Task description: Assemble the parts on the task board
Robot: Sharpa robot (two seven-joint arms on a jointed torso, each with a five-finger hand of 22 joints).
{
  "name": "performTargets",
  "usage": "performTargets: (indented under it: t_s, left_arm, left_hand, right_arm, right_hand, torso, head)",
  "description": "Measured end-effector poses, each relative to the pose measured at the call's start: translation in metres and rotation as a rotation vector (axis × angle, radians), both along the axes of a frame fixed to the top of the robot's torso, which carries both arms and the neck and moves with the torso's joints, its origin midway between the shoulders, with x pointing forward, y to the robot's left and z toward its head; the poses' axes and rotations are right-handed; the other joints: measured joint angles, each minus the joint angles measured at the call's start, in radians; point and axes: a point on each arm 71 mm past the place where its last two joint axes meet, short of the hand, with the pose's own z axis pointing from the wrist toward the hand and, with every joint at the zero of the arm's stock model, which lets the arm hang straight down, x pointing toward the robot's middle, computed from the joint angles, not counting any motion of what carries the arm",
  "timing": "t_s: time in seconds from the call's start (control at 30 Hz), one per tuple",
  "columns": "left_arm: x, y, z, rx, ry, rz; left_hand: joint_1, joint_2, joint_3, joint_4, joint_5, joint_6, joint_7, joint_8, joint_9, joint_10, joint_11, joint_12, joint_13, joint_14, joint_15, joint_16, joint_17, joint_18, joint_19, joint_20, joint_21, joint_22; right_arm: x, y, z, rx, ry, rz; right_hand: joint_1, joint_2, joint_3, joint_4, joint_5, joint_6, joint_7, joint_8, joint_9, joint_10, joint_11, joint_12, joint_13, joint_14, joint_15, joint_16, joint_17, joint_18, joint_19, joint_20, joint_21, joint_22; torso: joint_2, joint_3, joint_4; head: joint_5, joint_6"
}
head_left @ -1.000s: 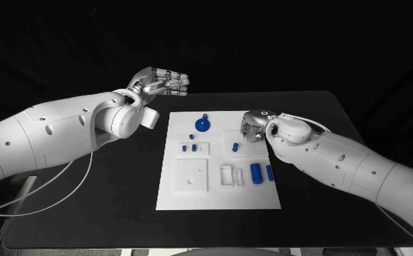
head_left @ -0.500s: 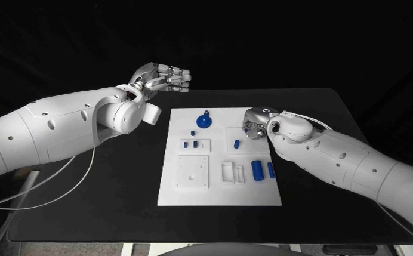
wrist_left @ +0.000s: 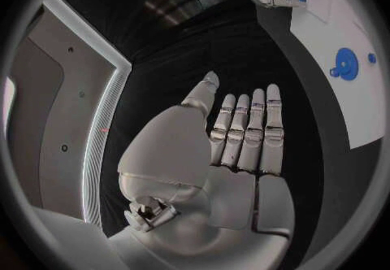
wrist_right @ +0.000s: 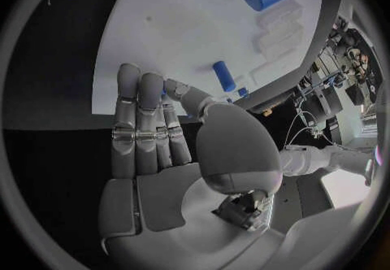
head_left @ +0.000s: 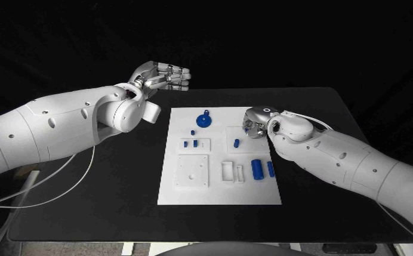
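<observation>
The white task board [head_left: 219,178] lies mid-table. On it are a round blue part with a stem [head_left: 203,121], three small blue pieces [head_left: 191,144], a blue peg [head_left: 237,143] and two blue cylinders [head_left: 256,171]. My right hand [head_left: 255,122] is down at the board's far right part, just beyond the peg [wrist_right: 223,76]. Its fingers are straight, and its thumb presses a small blue part [wrist_right: 166,95] against them. My left hand [head_left: 162,78] is raised past the table's far left edge, away from the board. Its fingers [wrist_left: 247,130] are straight and hold nothing.
A raised white square block [head_left: 192,171] and a slotted white holder [head_left: 231,172] sit on the board's near half. Black tabletop [head_left: 319,113] surrounds the board on all sides. My left forearm [head_left: 60,128] hangs over the table's left side.
The whole picture has shifted slightly. Both hands and the parts on the board keep their places.
</observation>
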Motion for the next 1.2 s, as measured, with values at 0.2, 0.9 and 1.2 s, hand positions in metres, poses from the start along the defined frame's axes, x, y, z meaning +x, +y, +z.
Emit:
performTargets:
  t_s: [0.2, 0.9, 1.2]
  left_arm:
    - [0.0005, 0.0003, 0.0000, 0.000, -0.001, 0.001]
    - [0.0021, 0.0031, -0.0002, 0.003, -0.003, 0.008]
    - [0.0025, 0.0038, -0.0001, 0.003, -0.004, 0.010]
  left_hand:
    - [0.001, 0.001, -0.001, -0.001, 0.000, 0.000, 0.000, 0.000, 0.000, 0.000, 0.000, 0.000, 0.000, 0.000, 0.000, 0.000, 0.000, 0.000, 0.000, 0.000, 0.000, 0.000]
    - [0.004, 0.004, -0.004, -0.004, 0.000, 0.000, 0.000, 0.000, 0.000, 0.000, 0.000, 0.000, 0.000, 0.000, 0.000, 0.000, 0.000, 0.000, 0.000, 0.000, 0.000, 0.000]
    - [0.004, 0.004, -0.004, -0.004, 0.000, 0.000, 0.000, 0.000, 0.000, 0.000, 0.000, 0.000, 0.000, 0.000, 0.000, 0.000, 0.000, 0.000, 0.000, 0.000, 0.000, 0.000]
  right_arm:
    - [-0.0001, 0.0001, 0.0002, 0.002, -0.007, 0.000]
    - [0.0005, -0.0007, 0.0023, 0.025, -0.047, -0.008]
    - [0.0003, -0.0010, 0.0032, 0.034, -0.069, -0.008]
  right_hand:
    - [0.000, 0.000, 0.000, 0.000, -0.004, 0.007, -0.002, 0.000, 0.001, 0.008, -0.002, 0.000, 0.000, 0.000, 0.000, 0.000, 0.000, 0.000, 0.000, 0.000, 0.000, 0.003]
    - [0.025, 0.007, 0.019, -0.003, -0.054, 0.080, -0.023, 0.001, 0.008, 0.096, -0.028, -0.001, 0.001, 0.006, -0.013, 0.005, 0.013, -0.016, 0.002, -0.020, 0.012, 0.043]
    - [0.028, 0.009, 0.033, -0.003, -0.073, 0.088, -0.024, 0.001, 0.009, 0.105, -0.030, -0.001, 0.002, 0.007, -0.014, 0.009, 0.020, -0.022, 0.002, -0.020, 0.016, 0.057]
  torso:
    - [0.000, 0.0000, -0.0013]
    - [0.001, -0.0012, 0.0001]
    - [0.001, -0.0012, 0.0003]
  head:
    - [-0.001, 0.000]
    - [-0.005, 0.000]
    - [-0.006, 0.000]
